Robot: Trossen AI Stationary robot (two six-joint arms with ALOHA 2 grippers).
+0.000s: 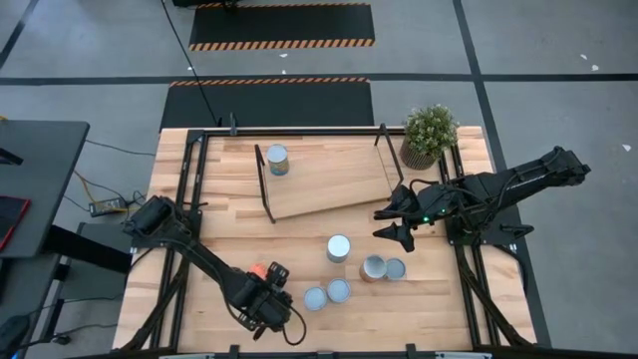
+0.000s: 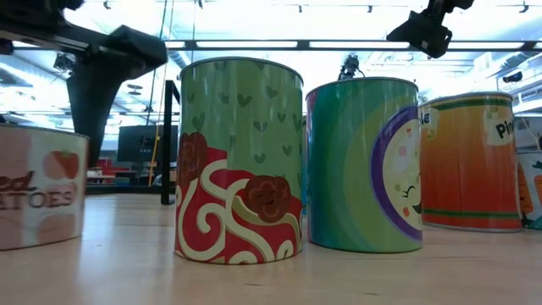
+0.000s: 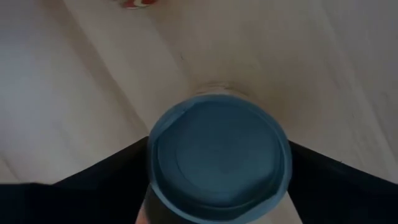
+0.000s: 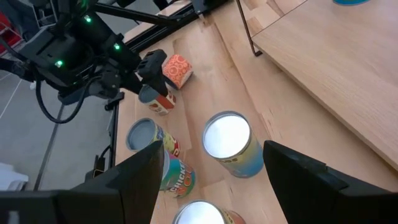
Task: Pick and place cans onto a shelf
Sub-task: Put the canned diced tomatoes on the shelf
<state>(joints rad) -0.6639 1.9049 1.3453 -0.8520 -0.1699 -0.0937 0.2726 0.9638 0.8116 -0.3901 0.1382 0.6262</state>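
Left to right across the table. At the near left, the left gripper (image 1: 267,299) stands over an upright can (image 3: 219,162) whose blue-grey lid fills the left wrist view; a dark finger (image 3: 109,171) flanks it on each side, spread wide about the rim — whether the pads have yet made contact cannot be told. An orange-red block (image 1: 257,270) lies just beside this gripper on its far side.

Toward the centre, two cans (image 1: 328,294) stand close together near the front edge, one taller can (image 1: 339,248) stands alone beyond them, and a touching pair (image 1: 383,268) sits to their right. Farther back lies the slanted shelf (image 1: 329,179), already bearing one can (image 1: 277,159) at its far left corner.

At the right, the right gripper (image 1: 397,221) hangs near the shelf's near-right corner, fingers parted and empty.

Handling, as judged — the cans look rigid, with smooth printed walls that may slip under a light pinch. Their weight cannot be read. The sound hold is across the cylinder wall below the rim, gripper centred, so the can does not tip.
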